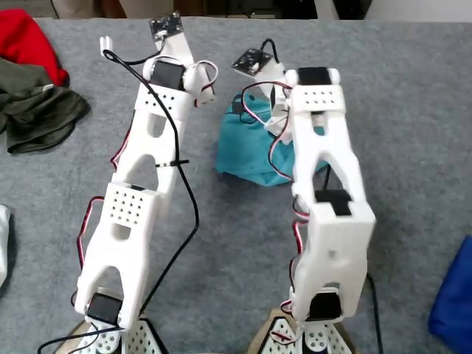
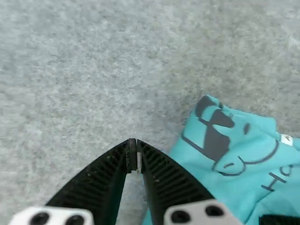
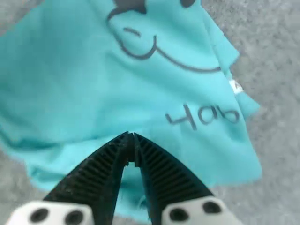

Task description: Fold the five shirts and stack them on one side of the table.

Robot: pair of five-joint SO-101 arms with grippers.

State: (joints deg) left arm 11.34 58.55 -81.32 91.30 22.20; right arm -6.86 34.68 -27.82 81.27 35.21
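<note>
My left hand (image 2: 133, 158) and my right hand (image 3: 130, 146) are both matt black plastic, ribbed with fine grooves along the inner faces. The arm shells (image 1: 324, 147) behind them are smooth white plastic with a faint sheen. The tabletop (image 2: 93, 70) has a grey, felt-like covering, fuzzy and matt. The teal shirt (image 3: 70, 79) is soft, matt cloth with a flat dark print. The red shirt (image 1: 26, 40), the olive shirt (image 1: 40, 107) and the blue shirt (image 1: 453, 295) look like matt cloth too.

My right pincer (image 3: 131, 146) hangs over the middle shirt (image 1: 243, 158); my left pincer (image 2: 133, 154) is beside it, over the table (image 1: 413, 110)
</note>
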